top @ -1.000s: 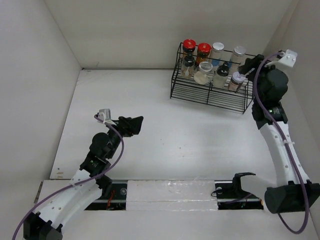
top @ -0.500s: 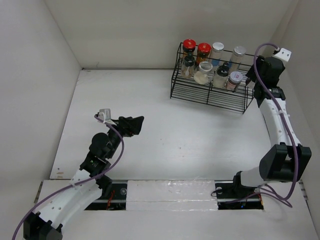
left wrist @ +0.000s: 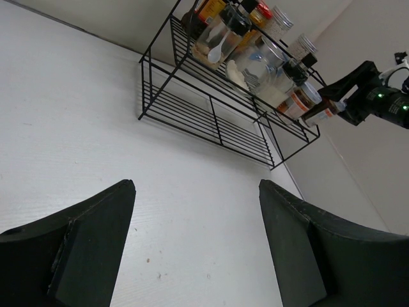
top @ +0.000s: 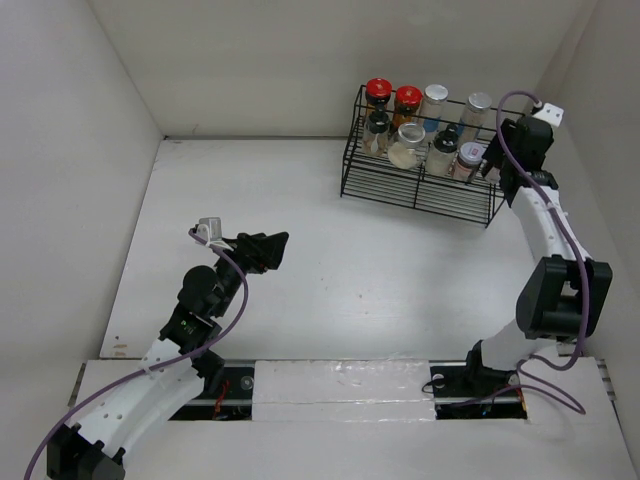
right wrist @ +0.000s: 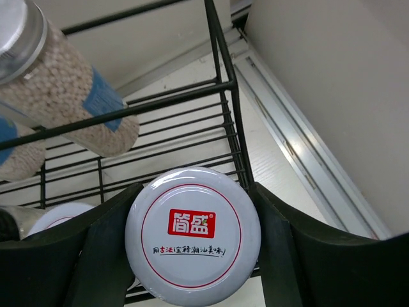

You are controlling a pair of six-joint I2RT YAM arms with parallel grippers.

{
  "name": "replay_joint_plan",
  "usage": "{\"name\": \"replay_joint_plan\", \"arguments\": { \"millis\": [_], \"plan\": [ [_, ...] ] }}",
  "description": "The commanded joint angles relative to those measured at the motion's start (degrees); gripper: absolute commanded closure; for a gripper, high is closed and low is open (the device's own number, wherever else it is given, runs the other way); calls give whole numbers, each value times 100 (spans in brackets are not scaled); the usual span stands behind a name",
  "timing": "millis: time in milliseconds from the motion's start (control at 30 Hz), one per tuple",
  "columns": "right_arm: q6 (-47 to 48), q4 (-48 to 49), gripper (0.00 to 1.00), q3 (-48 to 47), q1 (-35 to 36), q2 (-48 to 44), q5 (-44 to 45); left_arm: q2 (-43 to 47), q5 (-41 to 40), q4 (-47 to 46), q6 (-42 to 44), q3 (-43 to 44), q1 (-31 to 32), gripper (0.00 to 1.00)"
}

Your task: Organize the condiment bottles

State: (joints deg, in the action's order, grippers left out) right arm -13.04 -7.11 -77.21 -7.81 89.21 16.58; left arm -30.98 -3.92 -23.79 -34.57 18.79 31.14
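Your right hand [top: 493, 162] is pinching a white-lidded jar [right wrist: 193, 228] at the right end of the black wire rack [top: 400, 185], one finger pressing on each side of the lid. The lid is carrying a red label block and a line of small print. From the right wrist view the jar is sitting right against the rack's corner post, but you cannot tell whether it is inside the wires or just outside them. Just left of it, inside the rack, a clear silver-lidded jar [right wrist: 70, 96] with a blue label is showing pale round pellets through its wall. The other condiment bottles are all standing in the rack. Two red-capped bottles [top: 378, 90] are occupying its back left corner, and a second silver-lidded jar [top: 436, 95] is standing to their right. In front of those, a wide clear jar [left wrist: 255, 70] is holding a pale powder, and a black-capped jar [left wrist: 214, 45] at the rack's left end is showing a small white spoon inside. Your left hand [top: 262, 250] is hovering over the white surface [top: 320, 250], well away from the rack on its left, near side. Its fingers are spread apart and pointing toward the rack.
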Motion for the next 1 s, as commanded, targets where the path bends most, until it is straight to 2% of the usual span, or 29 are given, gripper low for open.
{"name": "replay_joint_plan", "arguments": {
  "millis": [0, 133, 200, 267, 300, 400, 600, 700, 733, 767, 800, 833, 867, 900, 967],
  "plan": [
    [21, 860, 64, -409, 43, -89, -41, 22, 24, -293, -15, 169, 24, 26],
    [-32, 861, 57, -348, 43, 35, 12, 22, 23, -301, -15, 169, 24, 26],
    [-84, 861, 43, -277, 43, 35, 82, 22, 23, -302, -15, 169, 24, 26],
    [-85, 861, 33, -225, 43, 87, 21, -31, 23, -302, -15, 169, 24, 26],
    [-85, 861, 22, -224, 43, 88, 21, -31, 23, -302, -15, 169, 24, 26],
    [-146, 861, 11, -233, 43, -26, 21, -83, 23, -354, -15, 169, 24, 26],
    [-383, 861, 8, -286, -9, -535, 21, -31, 85, -345, 38, 169, 24, 24],
    [-647, 861, 8, -15, -10, -1211, -119, -31, 85, -293, 38, 169, 24, 22],
    [-839, 983, 8, 361, -10, -1709, -276, -31, 85, -345, 38, 169, 24, 22],
    [-841, 1132, 11, 608, -10, -2001, -504, -31, 85, -345, 38, 169, 24, 20],
    [-936, 1290, 13, 889, 121, -2300, -1281, -31, 24, -293, 38, 169, 24, 20],
    [-937, 1857, 0, 1205, 218, -2599, -1724, -31, 23, -293, 38, 169, 24, 20],
    [-1068, 2106, 0, 1852, 341, -3176, -2085, -31, 23, -293, -14, 230, 24, 20],
    [-1069, 2222, 0, 2111, 499, -3434, -2645, -118, -46, -232, -15, 231, 24, 20],
    [-964, 2556, 0, 2744, 1034, -4076, -3202, -206, -47, -231, -15, 231, 24, 20]
  ]
}}
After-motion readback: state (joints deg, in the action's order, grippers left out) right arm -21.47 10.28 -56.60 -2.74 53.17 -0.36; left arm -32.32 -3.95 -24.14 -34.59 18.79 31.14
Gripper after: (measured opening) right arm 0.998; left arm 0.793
